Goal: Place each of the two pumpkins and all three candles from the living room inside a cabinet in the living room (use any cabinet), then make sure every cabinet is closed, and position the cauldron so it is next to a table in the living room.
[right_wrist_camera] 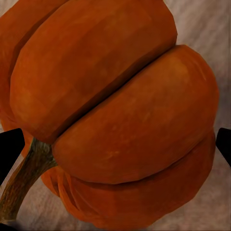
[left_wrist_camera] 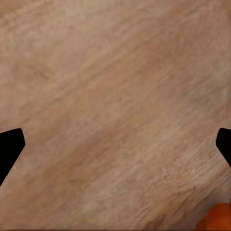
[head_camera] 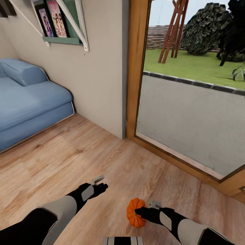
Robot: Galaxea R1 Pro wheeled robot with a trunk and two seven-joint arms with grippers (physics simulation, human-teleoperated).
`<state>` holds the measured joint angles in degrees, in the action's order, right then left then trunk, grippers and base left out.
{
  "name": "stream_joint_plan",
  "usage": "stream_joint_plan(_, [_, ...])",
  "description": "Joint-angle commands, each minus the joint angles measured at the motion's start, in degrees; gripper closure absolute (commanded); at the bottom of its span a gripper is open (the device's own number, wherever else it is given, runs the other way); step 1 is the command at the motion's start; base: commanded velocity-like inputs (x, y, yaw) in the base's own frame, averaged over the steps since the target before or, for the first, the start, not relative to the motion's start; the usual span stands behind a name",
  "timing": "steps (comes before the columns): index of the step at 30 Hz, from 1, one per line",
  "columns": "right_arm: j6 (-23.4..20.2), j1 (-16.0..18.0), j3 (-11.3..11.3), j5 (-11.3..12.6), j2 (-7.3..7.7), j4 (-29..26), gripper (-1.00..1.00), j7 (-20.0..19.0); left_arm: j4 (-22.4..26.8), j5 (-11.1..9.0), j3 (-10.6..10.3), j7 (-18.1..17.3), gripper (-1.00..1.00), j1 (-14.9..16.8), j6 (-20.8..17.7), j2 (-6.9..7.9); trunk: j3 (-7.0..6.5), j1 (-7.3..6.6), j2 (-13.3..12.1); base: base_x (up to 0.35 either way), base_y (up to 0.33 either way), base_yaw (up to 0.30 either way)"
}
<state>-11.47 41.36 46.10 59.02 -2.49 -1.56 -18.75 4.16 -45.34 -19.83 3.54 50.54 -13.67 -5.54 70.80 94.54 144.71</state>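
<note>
Above wood floor, right gripper clamps pumpkin, stem sideways, left gripper jaws apart.

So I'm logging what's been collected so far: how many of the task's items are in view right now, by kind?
Pumpkins: 1, the pumpkin between the fingers of the right pincer, above the wood floor
Candles: 0
Cauldrons: 0
Total: 1
The left pincer is open and holds nothing.
</note>
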Motion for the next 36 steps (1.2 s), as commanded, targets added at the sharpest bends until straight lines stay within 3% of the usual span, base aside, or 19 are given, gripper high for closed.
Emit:
stream_joint_plan(1, [-0.2, 0.0, 0.6, 0.7, -0.01, 0.1, 1.00, -0.3, -0.2, -0.6, -0.4, 0.4, -1.00, 0.0, -0.2, 0.14, -0.28, -0.03, 0.0, 0.000, 0.000, 0.058])
stream_joint_plan(10, [-0.4, 0.0, 0.5, 0.7, 0.03, 0.0, 1.00, -0.3, -0.9, -0.8, -0.3, 0.2, -1.00, 0.0, 4.2, 2.29, -3.05, -0.26, -0.1, 0.000, 0.000, 0.107])
stream_joint_plan(13, [-0.4, 0.0, 0.5, 0.7, 0.15, 0.0, 1.00, -0.3, -1.0, -0.9, -0.4, 0.2, -1.00, 0.0, 4.6, 2.35, -3.97, -0.34, -0.2, 0.000, 0.000, 0.123])
stream_joint_plan(19, [-0.4, 0.0, 0.6, 0.5, 1.92, 0.0, 1.00, -0.3, -1.6, -1.0, -0.3, 0.3, -1.00, 0.0, 7.0, 2.20, -5.45, -0.50, -0.2, 0.000, 0.000, 0.037])
stream_joint_plan(36, [-0.3, 0.0, 0.8, -0.1, 2.03, 0.0, 1.00, -0.3, -3.1, -1.2, -0.1, 0.4, -1.00, 0.0, 7.5, 2.22, -9.31, -0.93, -0.5, 0.000, 0.000, 0.031])
